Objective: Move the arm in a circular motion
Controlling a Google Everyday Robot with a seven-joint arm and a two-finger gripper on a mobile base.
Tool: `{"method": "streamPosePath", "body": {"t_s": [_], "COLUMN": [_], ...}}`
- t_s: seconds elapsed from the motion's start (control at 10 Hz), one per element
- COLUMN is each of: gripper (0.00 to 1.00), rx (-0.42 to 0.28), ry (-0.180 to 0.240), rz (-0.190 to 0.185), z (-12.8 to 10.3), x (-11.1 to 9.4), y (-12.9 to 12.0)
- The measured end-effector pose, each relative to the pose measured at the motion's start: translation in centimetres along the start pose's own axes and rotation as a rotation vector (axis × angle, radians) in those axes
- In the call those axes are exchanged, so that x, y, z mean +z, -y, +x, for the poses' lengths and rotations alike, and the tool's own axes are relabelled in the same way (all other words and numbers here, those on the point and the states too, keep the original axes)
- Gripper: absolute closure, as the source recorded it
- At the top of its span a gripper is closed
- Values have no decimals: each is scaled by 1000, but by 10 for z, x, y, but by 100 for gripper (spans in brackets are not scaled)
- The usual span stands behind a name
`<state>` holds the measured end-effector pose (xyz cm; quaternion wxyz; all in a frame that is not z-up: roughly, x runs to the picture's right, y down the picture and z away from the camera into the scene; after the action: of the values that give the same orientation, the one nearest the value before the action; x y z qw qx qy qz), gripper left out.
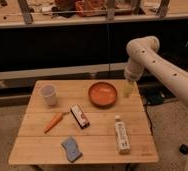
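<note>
1. The gripper (128, 89) hangs at right of centre, just over the right edge of the counter (94, 136). I cannot tell whether it is apart or together, and it appears to carry nothing.
2. The arm (154, 59) reaches in from the right edge of the frame, elbow high at upper right. A circle swept too low would likely strike the counter edge.
3. The orange bowl (103, 93) sits just left of the gripper, so a leftward arc at this height would pass well above its rim.
4. The white bottle (121, 134) lies below, toward the lower right. A wide, low loop could roll it off.
5. The cup (48, 94) at left seems safely apart.
</note>
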<state>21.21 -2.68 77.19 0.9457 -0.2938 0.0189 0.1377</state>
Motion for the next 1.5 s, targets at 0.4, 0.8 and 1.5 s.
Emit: {"method": "streamPosePath", "body": {"t_s": [0.4, 0.8, 1.5], "gripper": [20, 20, 20], "rx": [64, 194, 264], "ry": [-17, -13, 7], "rz": [-1, -2, -22], "z": [9, 24, 16], "x": [9, 12, 2], "y": [-13, -97, -247]}}
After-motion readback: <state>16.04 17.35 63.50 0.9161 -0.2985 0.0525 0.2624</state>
